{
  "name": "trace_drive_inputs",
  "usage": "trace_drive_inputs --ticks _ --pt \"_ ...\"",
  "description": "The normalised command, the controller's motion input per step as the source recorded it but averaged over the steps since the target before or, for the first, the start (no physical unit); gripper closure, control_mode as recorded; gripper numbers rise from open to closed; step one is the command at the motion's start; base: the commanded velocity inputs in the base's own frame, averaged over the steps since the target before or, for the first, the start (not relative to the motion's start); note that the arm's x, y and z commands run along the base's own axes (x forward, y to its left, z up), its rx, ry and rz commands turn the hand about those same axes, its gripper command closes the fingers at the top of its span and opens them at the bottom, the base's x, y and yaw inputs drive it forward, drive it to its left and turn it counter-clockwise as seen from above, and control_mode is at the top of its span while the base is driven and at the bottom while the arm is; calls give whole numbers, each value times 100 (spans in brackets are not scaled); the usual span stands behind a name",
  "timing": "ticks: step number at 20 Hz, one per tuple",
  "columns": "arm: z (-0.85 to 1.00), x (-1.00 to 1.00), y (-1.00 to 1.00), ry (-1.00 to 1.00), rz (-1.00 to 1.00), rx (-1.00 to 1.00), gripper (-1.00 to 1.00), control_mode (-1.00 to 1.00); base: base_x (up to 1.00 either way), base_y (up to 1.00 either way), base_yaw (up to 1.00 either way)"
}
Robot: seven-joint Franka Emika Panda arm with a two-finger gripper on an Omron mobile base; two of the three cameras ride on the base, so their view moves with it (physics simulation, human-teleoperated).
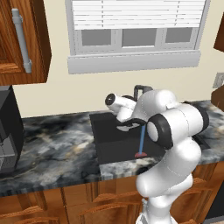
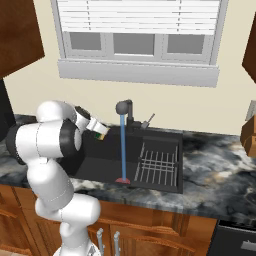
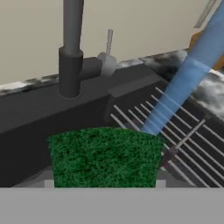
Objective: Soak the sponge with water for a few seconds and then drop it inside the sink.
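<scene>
Green and rough, the sponge [image 3: 104, 156] sits pinched in my claw [image 2: 101, 131], its dark top facing my hand camera and a sliver of yellow showing at its edge from the right base view. I hold it above the left part of the sink [image 2: 107, 162], up in the air and clear of the basin floor. Water [image 2: 123, 150] falls in a thin blue stream from the black faucet [image 2: 125, 111] down to the red drain mark [image 2: 123, 180]. My sponge hangs just left of that stream; in the hand view the stream passes right behind the sponge's upper right corner, and I cannot tell whether they touch. A wire dish rack [image 2: 159, 163] lies in the right half of the basin. Dark marbled counter [image 1: 52, 148] surrounds the sink.
</scene>
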Motion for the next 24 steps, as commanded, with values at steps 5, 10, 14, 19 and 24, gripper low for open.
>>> trace_drive_inputs --ticks 5,10,14,19,24 --pt "27 0 12 2 21 20 100 -100 0 0 0" --pt "17 0 20 0 20 17 100 -100 0 0 0" --pt "27 0 16 1 16 17 100 -100 0 0 0" --pt "35 -2 18 12 17 12 100 -100 0 0 0" --pt "39 -16 12 19 17 4 100 -100 0 0 0"
